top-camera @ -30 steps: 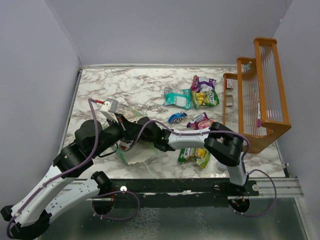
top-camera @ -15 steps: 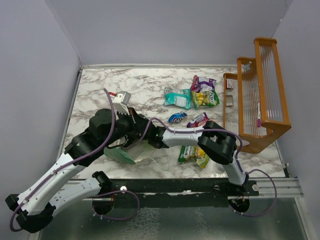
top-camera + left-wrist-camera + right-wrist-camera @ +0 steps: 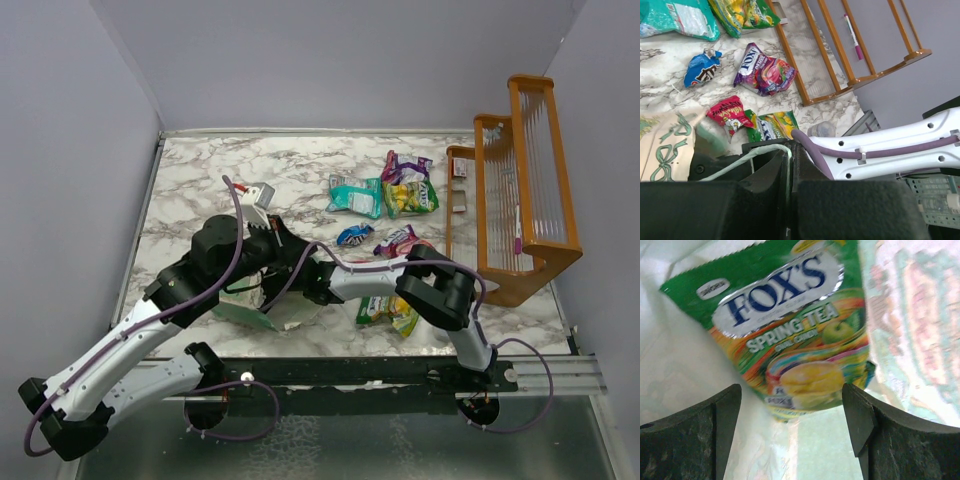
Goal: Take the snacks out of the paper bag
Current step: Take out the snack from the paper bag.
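Note:
The mint-green paper bag (image 3: 240, 311) lies at the near middle of the table, its mouth held up. My left gripper (image 3: 285, 243) is shut on the bag's thin green cord handle; the cream printed panel (image 3: 662, 150) shows beside it. My right gripper (image 3: 792, 410) is inside the bag, open. A green Fox's Spring Tea snack packet (image 3: 790, 340) lies just ahead, its lower end between the fingertips. In the top view the right gripper's fingers reach into the bag. Several snacks lie on the table: teal (image 3: 355, 195), yellow-green (image 3: 410, 197), purple (image 3: 403, 165), blue (image 3: 354, 236), purple-pink (image 3: 400, 241), green (image 3: 388, 312).
A wooden rack (image 3: 520, 190) stands along the right edge, with a pen (image 3: 851, 30) in it. A red packet (image 3: 730, 111) lies beside the green one (image 3: 774, 125) near the right arm. Grey walls close the back and left.
My left gripper has moved to the right with the bag's cord handle. The right arm has stayed reaching into the bag.

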You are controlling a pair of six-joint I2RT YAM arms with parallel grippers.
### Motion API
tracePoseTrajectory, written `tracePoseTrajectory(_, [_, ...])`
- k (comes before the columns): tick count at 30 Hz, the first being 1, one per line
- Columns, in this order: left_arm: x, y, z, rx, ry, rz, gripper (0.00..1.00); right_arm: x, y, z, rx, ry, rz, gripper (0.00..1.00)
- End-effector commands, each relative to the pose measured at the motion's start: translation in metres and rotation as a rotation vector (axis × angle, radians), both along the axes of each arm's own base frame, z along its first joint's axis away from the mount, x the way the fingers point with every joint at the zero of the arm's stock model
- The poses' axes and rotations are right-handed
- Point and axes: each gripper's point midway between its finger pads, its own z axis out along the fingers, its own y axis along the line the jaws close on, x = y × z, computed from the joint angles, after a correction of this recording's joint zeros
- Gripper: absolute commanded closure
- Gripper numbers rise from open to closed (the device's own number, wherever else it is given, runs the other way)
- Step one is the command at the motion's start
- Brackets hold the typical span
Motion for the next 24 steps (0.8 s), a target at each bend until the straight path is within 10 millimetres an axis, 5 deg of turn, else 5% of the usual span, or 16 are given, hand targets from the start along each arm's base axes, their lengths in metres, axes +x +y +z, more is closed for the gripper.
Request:
tracePoseTrajectory(1, [-0.012, -0.019, 0.027, -0.105, -0.027, -0.104, 1.0, 0.004, 0.024, -0.003, 0.045, 0.001, -0.033, 0.18])
tracePoseTrajectory(14, [-0.017, -0.021, 0.031, -0.125, -0.022, -0.129, 1.0, 0.019, 0.056, -0.036, 0.04, 0.114, -0.123, 0.31])
tracePoseTrajectory(24, [-0.024, 0.0, 0.025, -0.091, -0.017, -0.076, 1.0, 0.041, 0.06, -0.035, 0.097, 0.141, -0.272, 0.69])
